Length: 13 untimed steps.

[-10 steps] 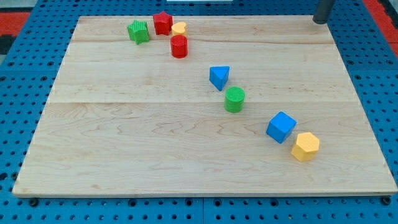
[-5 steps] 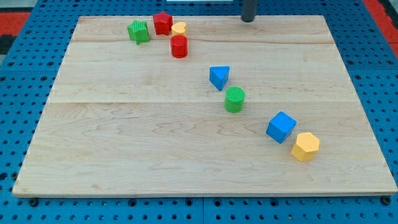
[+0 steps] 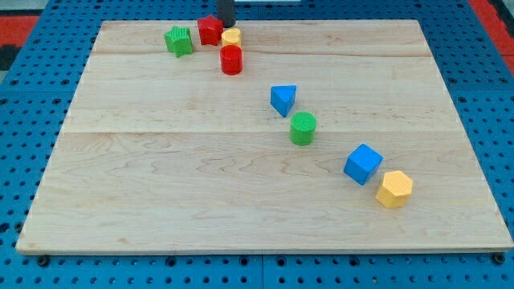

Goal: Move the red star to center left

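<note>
red star [image 3: 210,30] sits up at the bench's [image 3: 161,177] top edge with my tip [image 3: 227,26] just off its right, so I'd push from its upper right, steering past the green block [image 3: 179,40]; end effector's a bare rod, nothing to spread or pinch.

- Worktop [image 3: 161,201]: pale wood planks, visible grain, smooth, slight sheen.
- Red star [image 3: 210,30], just beside my tip [image 3: 226,26]: matt plastic look.
- Green cylinder [image 3: 303,128]: finely ribbed sides.
- Blue surround [image 3: 24,120]: perforated panel.
</note>
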Each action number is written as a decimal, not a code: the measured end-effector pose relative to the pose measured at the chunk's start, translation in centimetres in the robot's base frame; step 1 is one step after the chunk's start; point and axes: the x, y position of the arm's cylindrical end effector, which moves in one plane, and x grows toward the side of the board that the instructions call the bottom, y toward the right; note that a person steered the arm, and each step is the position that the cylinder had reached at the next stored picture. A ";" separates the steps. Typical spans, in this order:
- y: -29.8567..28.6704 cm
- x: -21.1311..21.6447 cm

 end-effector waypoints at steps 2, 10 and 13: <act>0.0 1.0; -5.3 5.6; -1.8 9.8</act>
